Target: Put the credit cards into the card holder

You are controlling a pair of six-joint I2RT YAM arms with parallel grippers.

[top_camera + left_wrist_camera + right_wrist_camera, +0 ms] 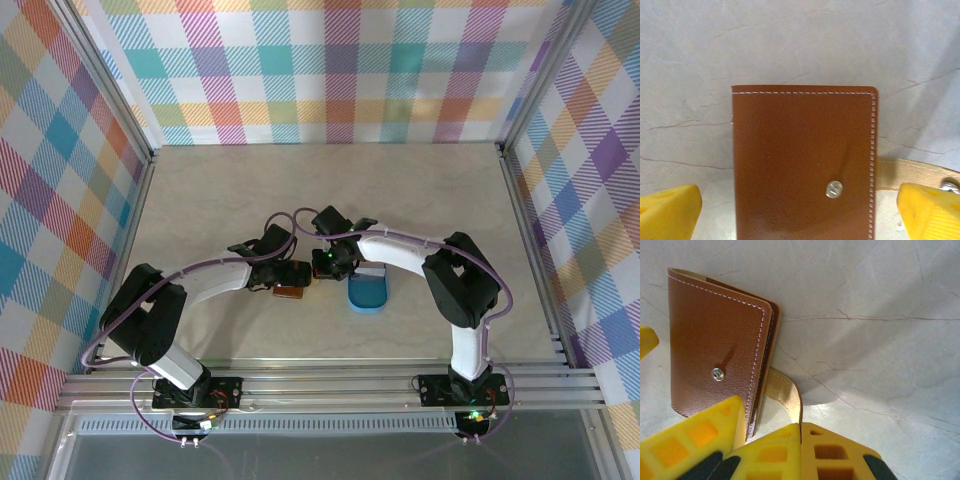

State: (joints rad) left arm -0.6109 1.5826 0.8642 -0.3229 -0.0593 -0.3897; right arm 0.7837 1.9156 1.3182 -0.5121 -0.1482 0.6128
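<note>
Squarely between the spread fingers of the left gripper (799, 200) lies the small reddish-brown leather folding wallet (802, 165), flat on the pale marbled tabletop (800, 45) with its white-stitched cover facing up. That gripper's jaws stand wide apart. One yellow finger (667, 212) sits off the wallet's left edge and the other off its right edge, and neither can be seen touching the leather. The wallet is folded shut, and a small round metal snap stud (834, 188) shows on the cover, nearer the right-hand finger. From that same edge a tan leather snap tab (912, 172) sticks out sideways, passing just ahead of the right-hand finger.

The right gripper (800, 432) has its two yellow fingers pressed together. The loose end of the tab curls from the wallet's edge straight into the seam between them, so this gripper is clamped on the tab. The wallet lies ahead and to the left of those fingers, its near corner hidden behind them.

From above, the two grippers meet nose to nose over the wallet. A blue oval plastic tray (368, 295) rests on the table just beside the right gripper, on the side away from the left one. A pale patch at the tray's far end is too small to make out.
</note>
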